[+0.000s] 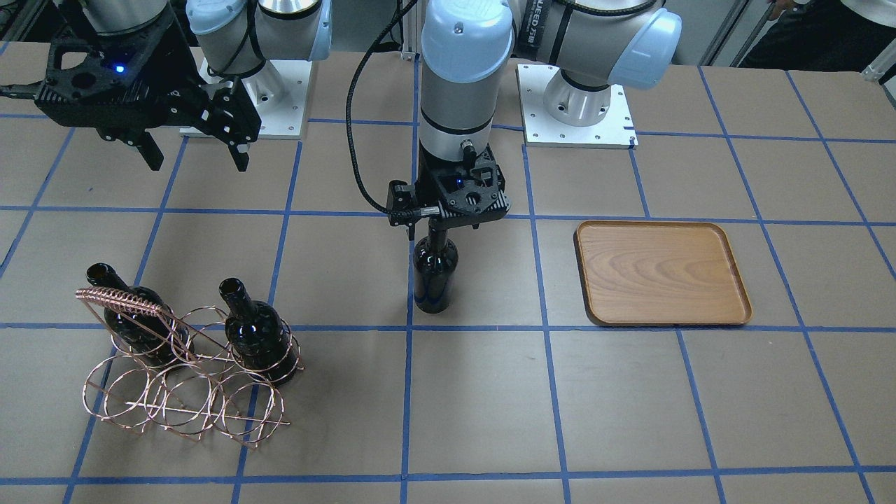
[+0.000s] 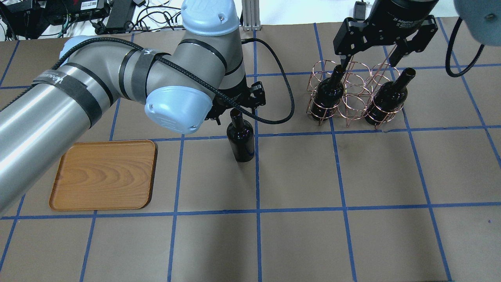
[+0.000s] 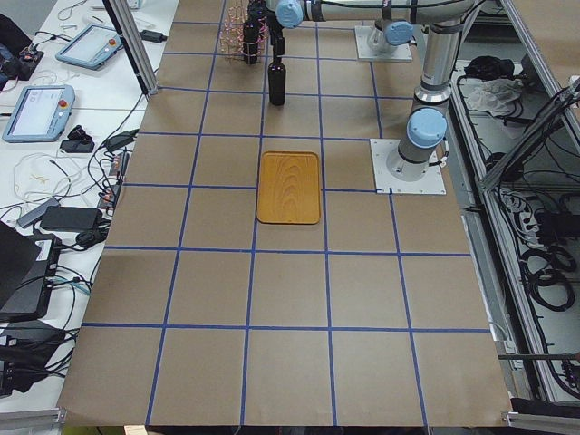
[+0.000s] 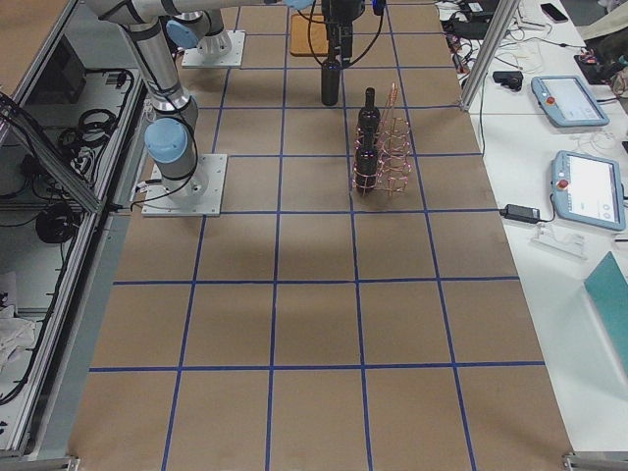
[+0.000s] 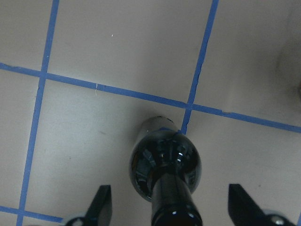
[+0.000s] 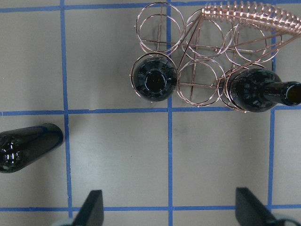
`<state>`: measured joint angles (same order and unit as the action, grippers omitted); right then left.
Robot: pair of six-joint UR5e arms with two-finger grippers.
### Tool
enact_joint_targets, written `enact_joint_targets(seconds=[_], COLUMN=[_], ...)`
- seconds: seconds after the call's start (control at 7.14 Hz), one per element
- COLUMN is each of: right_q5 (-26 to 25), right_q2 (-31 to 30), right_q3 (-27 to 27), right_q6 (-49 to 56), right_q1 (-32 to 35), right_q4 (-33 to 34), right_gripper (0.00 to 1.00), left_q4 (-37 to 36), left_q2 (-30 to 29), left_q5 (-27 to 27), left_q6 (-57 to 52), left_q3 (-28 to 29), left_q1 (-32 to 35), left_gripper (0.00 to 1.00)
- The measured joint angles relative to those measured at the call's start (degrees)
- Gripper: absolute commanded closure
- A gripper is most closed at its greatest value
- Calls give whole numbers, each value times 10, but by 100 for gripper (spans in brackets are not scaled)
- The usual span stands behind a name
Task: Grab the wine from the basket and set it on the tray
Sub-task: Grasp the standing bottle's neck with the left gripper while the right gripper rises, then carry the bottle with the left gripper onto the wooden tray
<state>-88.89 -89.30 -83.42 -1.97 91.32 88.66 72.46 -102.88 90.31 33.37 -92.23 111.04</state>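
1. Standing upright on the table in the middle of the front-facing view, the wine bottle is out of the basket but not on the tray yet.
2. The left gripper hangs right over it. Its jaws are wide open on both sides of the neck and touch nothing. I think it is there to grab the neck and lift the bottle.
3. The tray lies to the right of the bottle in that view, well apart, with nothing on it.
4. The basket sits at the lower left. Two more bottles stand in two of its rings, and the other four rings hold nothing.
5. The right gripper hangs high at the upper left, jaws open and holding nothing, likely kept out of the way.
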Motion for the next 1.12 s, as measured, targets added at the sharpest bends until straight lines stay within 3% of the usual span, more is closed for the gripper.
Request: enact_joint_targets(seconds=[0.14, 0.28, 0.7, 1.12], right_q5=[0, 0, 0, -1], right_q2=[0, 0, 0, 0], right_q3=[-2, -4, -5, -6], right_q6=[0, 0, 2, 4], right_q1=[0, 0, 0, 0], right_q4=[2, 6, 12, 13], right_gripper=[0, 0, 0, 0], left_q4=[0, 0, 6, 47], left_q2=[-5, -6, -1, 34], left_q5=[2, 2, 0, 1], left_q6=[-13, -20, -59, -223], left_q3=[2, 3, 5, 8], left_q1=[0, 0, -4, -83], left_gripper=[81, 84, 85, 85])
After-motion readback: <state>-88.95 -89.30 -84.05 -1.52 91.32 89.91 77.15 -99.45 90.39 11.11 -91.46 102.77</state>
